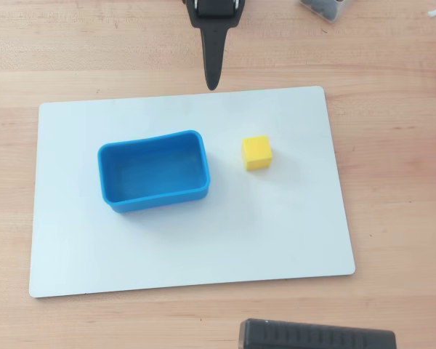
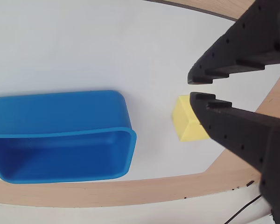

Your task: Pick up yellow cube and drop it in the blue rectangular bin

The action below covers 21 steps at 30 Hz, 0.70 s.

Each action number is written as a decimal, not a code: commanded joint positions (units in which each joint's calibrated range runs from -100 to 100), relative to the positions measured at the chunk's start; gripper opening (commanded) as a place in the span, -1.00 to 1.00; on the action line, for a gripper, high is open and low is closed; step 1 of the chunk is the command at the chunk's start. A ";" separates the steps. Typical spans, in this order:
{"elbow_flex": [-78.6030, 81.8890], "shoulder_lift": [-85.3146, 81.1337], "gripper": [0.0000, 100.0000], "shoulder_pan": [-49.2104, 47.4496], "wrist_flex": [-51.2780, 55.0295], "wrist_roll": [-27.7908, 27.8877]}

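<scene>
The yellow cube [image 1: 256, 153] sits on a white board, just right of the blue rectangular bin [image 1: 154, 198], which is empty. My gripper [image 1: 213, 81] hangs above the board's far edge, well short of the cube, with its black fingers closed together and nothing between them. In the wrist view the fingertips nearly touch; the lower finger hides part of the cube. The bin [image 2: 56, 112] lies to the left in that view.
The white board [image 1: 276, 233] lies on a wooden table. A black object [image 1: 316, 338] sits at the near edge of the overhead view, and a dark item [image 1: 323, 7] at the top right.
</scene>
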 commanded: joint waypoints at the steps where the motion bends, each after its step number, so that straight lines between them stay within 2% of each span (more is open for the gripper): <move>1: 0.11 -2.47 -1.00 -1.29 0.11 1.61; 10: -2.71 -1.92 -0.99 -2.67 -0.55 4.10; 14: -17.80 22.70 -1.00 -3.27 -3.94 4.25; 21: -34.26 42.95 -1.00 -6.78 -1.87 3.86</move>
